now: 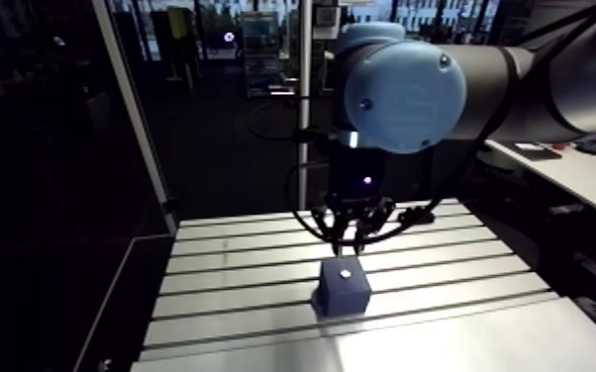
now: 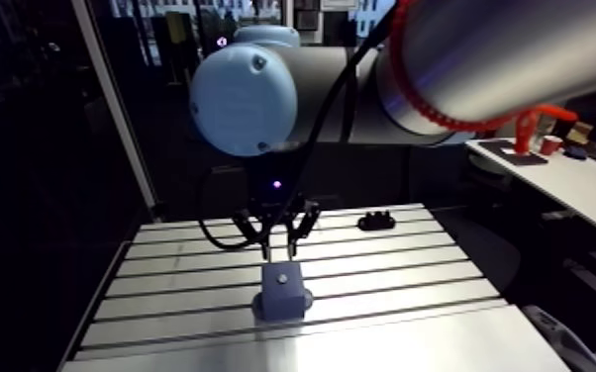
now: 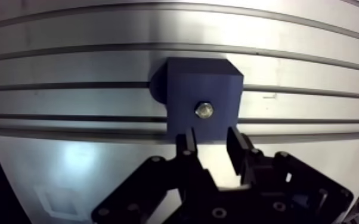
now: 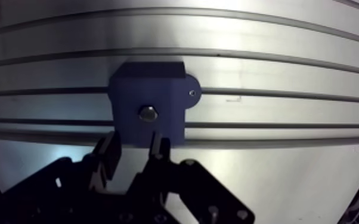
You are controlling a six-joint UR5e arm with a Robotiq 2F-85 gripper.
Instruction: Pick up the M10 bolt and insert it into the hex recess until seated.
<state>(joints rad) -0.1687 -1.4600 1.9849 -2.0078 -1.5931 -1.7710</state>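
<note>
A dark blue block (image 3: 185, 80) stands on the slotted aluminium table (image 3: 68, 65). The M10 bolt (image 3: 204, 110) sits in the recess on the block's upper face, and only its shiny hexagonal head shows. My gripper (image 3: 210, 141) hangs just above the block and a little behind the bolt. It is open, and nothing lies between its fingers (image 3: 188, 143). In the arm view the gripper (image 1: 349, 237) is directly over the block (image 1: 342, 294), not touching it.
A small black part (image 2: 375, 219) lies at the table's back right. A low flange with a screw (image 4: 192, 92) sticks out from one side of the block. An upright frame post (image 1: 134, 109) stands at the table's back left corner.
</note>
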